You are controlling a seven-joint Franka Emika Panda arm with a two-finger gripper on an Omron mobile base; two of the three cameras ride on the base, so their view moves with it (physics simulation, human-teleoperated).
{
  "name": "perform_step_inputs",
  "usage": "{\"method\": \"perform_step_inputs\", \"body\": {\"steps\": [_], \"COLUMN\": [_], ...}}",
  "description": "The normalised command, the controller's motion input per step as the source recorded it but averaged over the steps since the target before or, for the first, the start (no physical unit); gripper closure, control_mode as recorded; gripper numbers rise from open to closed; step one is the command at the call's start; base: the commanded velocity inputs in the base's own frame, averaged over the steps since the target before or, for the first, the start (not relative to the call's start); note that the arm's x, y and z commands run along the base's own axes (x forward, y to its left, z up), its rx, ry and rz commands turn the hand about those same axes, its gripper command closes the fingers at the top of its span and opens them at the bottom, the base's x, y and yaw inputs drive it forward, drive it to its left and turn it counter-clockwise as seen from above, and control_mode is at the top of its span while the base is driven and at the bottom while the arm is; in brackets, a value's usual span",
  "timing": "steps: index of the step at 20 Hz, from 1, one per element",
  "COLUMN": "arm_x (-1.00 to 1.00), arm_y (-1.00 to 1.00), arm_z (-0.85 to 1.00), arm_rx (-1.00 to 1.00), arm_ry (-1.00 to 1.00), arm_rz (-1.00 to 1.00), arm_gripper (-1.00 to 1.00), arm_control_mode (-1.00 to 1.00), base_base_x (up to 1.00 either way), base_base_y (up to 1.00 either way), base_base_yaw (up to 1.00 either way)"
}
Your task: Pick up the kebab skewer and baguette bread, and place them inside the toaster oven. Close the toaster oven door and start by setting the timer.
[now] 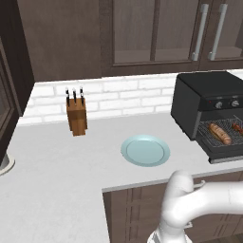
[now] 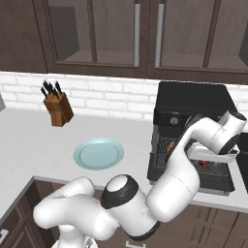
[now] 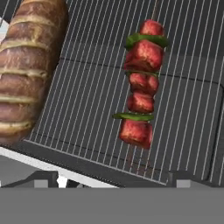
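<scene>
Toaster oven [image 1: 199, 102] sits on the surface [image 1: 57, 161] at about 3 o'clock in the left base view, black box, two knobs on the front strip, its door [image 1: 228, 156] dropped open at the bottom front. Wire rack [image 3: 92, 92] inside carries both foods. Baguette [image 3: 26, 65] lies on the rack at 9 to 10 o'clock in the hand view, golden-brown crust with diagonal scores, one end running past the top edge. Kebab skewer [image 3: 141, 85] lies flat on the rack at about 1 o'clock from centre, red chunks with green slices between, stick end pointing toward 6 o'clock; it is apart from the baguette with bare rack wires between them. In the left base view the baguette [image 1: 219, 133] shows on the rack with the skewer [image 1: 237, 127] just to its 3 o'clock side. Tool [image 3: 111, 180] shows as two dark tips at 6 o'clock in the hand view, set wide apart, holding nothing, skewer lying free on the rack past them. In the right base view the arm [image 2: 193, 145] reaches into the oven front. Pale blue plate [image 1: 145, 150] rests on the surface at 9 o'clock of the oven, near it. Wooden knife block [image 1: 76, 116] stands at 10 o'clock of the plate by the white brick wall [image 1: 123, 97]. Dark cabinets [image 1: 156, 33] hang at 12 o'clock.
</scene>
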Motion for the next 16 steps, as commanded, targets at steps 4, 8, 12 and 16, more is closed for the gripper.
{"method": "perform_step_inputs", "body": {"steps": [4,8,12,16], "arm_x": [-0.68,-0.59,0.06,0.15], "arm_y": [0.33,0.55,0.20,-0.09], "arm_z": [0.00,-0.20,-0.26,-0.34], "arm_rx": [0.00,0.00,0.00,-0.01], "arm_ry": [0.00,0.00,0.05,0.06], "arm_rz": [-0.17,-0.24,-0.21,-0.11], "arm_gripper": [-1.00,-1.00,-1.00,-1.00], "arm_control_mode": [-1.00,-1.00,-1.00,-1.00], "base_base_x": [0.00,0.00,0.00,0.00], "base_base_y": [0.00,0.00,0.00,0.00], "base_base_yaw": [0.00,0.00,0.00,0.00]}}
